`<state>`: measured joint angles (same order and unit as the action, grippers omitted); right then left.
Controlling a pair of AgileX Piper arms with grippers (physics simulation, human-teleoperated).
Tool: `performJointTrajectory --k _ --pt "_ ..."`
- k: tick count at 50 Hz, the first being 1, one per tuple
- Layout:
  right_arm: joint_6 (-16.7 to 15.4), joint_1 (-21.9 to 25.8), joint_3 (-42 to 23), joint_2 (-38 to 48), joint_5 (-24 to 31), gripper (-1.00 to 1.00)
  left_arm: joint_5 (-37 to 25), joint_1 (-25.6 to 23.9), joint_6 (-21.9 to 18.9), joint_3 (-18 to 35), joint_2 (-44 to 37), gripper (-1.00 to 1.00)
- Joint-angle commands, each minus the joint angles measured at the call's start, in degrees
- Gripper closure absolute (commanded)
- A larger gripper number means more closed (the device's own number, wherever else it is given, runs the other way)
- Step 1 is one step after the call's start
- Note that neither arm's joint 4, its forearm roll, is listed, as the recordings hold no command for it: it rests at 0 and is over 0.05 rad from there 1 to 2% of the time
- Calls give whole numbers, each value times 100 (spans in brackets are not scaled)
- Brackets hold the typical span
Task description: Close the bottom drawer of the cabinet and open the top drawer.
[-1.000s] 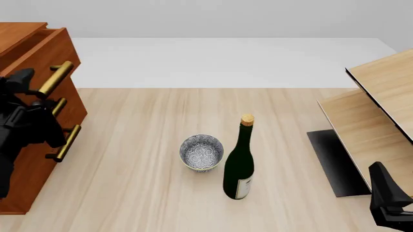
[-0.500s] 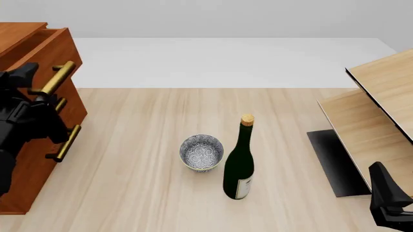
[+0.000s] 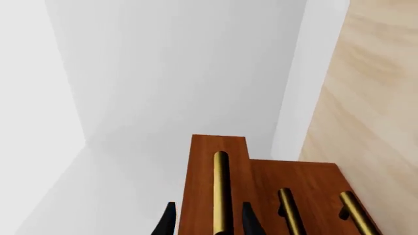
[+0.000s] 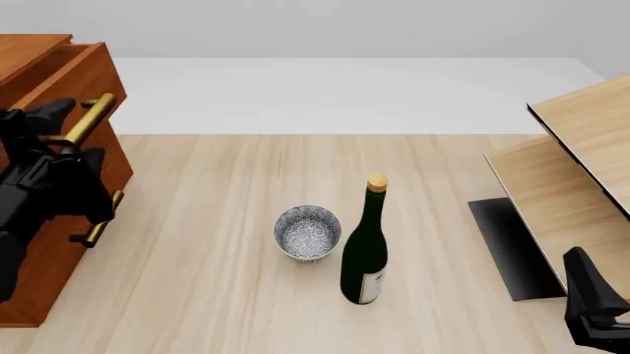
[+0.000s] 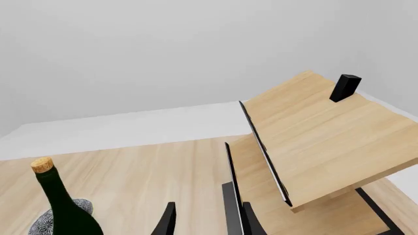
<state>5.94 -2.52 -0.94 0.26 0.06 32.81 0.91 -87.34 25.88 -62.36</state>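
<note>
The reddish-brown cabinet (image 4: 40, 287) stands at the table's left edge. Its top drawer (image 4: 84, 70) juts a little way out past the two below, as the left wrist view also shows on the top drawer front (image 3: 202, 161). My left gripper (image 4: 69, 136) is open, with its fingers (image 3: 168, 223) on either side of the top drawer's brass handle (image 3: 222, 191). The bottom drawer (image 4: 69, 258) looks flush with the middle one, and its brass handle (image 4: 99, 221) shows below my left gripper. My right gripper (image 5: 207, 220) is open and holds nothing, low at the front right.
A patterned bowl (image 4: 307, 233) and a corked dark green bottle (image 4: 365, 251) stand mid-table. Tilted pale wood boards (image 4: 571, 184) on a dark base (image 4: 512, 243) fill the right side. The right arm (image 4: 591, 306) sits at the bottom right corner.
My left gripper was already about level with the top handle and now straddles it. The drawers, bowl, bottle and right arm have not moved.
</note>
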Motion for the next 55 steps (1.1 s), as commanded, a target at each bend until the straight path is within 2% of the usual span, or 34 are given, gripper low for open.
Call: performJointTrajectory --k 1,33,37,38,39,45,46,49,50,52,55 --pt "4 1 -8 -8 13 -100 -397 -214 210 41 216 -100" --pt "-10 -12 -7 -2 -5 -100 -962 -509 381 382 602 -100" --pt "-6 -15 -9 -3 -6 -100 -1154 -578 441 526 714 -100" --pt "-6 -18 -10 -2 -7 -100 -1387 -627 601 670 769 -100" --pt "-1 -17 -11 -3 -7 -100 -1358 -584 512 670 800 -100" --pt "12 4 -12 -10 -1 -100 -1924 -505 774 1190 968 -100" --pt "5 -2 -12 -10 -4 -100 -2273 -597 1061 1460 1002 -100" --pt "16 -18 -13 -8 -5 -100 -2358 -627 993 1518 1062 -100" --pt "28 -24 -11 -6 -7 -100 -2608 -706 1206 1735 1084 -100" --pt "30 -29 -11 -6 -7 -100 -2673 -680 1086 1745 1133 -100" --pt "45 -15 -14 -11 -2 -100 -2878 -656 1124 1930 1142 -100"
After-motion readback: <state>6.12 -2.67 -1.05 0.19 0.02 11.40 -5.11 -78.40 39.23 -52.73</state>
